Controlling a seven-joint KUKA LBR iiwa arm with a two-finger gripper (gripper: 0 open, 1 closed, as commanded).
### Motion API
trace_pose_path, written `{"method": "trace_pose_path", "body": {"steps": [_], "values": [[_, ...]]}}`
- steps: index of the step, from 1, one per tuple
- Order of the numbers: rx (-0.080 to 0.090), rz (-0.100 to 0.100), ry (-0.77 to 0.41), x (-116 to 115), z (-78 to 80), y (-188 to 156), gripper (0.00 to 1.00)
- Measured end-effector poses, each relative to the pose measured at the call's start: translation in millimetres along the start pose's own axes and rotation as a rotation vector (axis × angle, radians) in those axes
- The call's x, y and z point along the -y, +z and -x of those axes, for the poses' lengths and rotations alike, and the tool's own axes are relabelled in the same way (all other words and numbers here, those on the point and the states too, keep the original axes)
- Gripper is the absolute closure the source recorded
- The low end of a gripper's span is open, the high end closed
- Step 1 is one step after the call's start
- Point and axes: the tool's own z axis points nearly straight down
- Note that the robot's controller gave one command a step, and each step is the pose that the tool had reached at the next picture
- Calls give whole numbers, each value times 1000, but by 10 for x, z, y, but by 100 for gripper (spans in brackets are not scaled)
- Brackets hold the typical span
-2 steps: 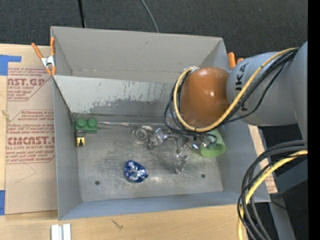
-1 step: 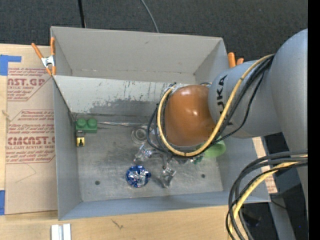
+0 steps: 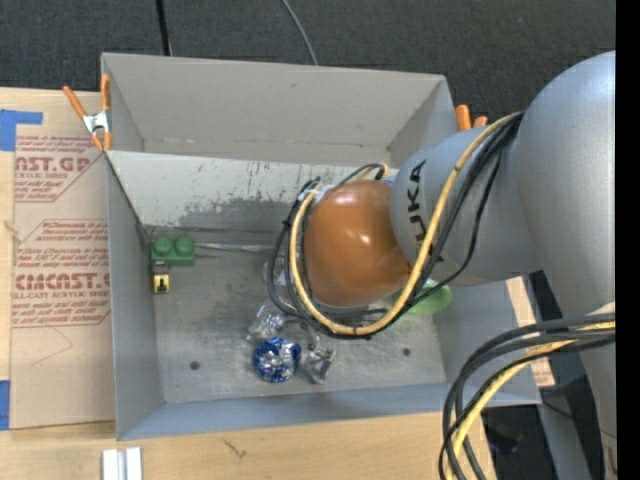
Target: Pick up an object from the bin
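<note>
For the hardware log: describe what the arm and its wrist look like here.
The arm is built of fat, rounded, pale grey segments, with black KUKA lettering on the one nearest the wrist. A glossy orange-brown dome cover caps the wrist. Yellow and black cables loop around that cover and run back along the arm; more black cables hang at the lower right.

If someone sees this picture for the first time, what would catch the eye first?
The arm's round orange cover, hanging over the middle of the bin. Next the shiny blue ball just below it in the view, and the green block by the left wall.
</note>
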Motion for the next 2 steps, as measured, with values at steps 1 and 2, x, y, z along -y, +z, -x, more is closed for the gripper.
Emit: {"method": "trace_pose_path", "body": {"steps": [1, 2], "values": [[2, -1, 1, 4, 9, -18, 100], [1, 2, -305, -6, -29, -1139, 100]]}}
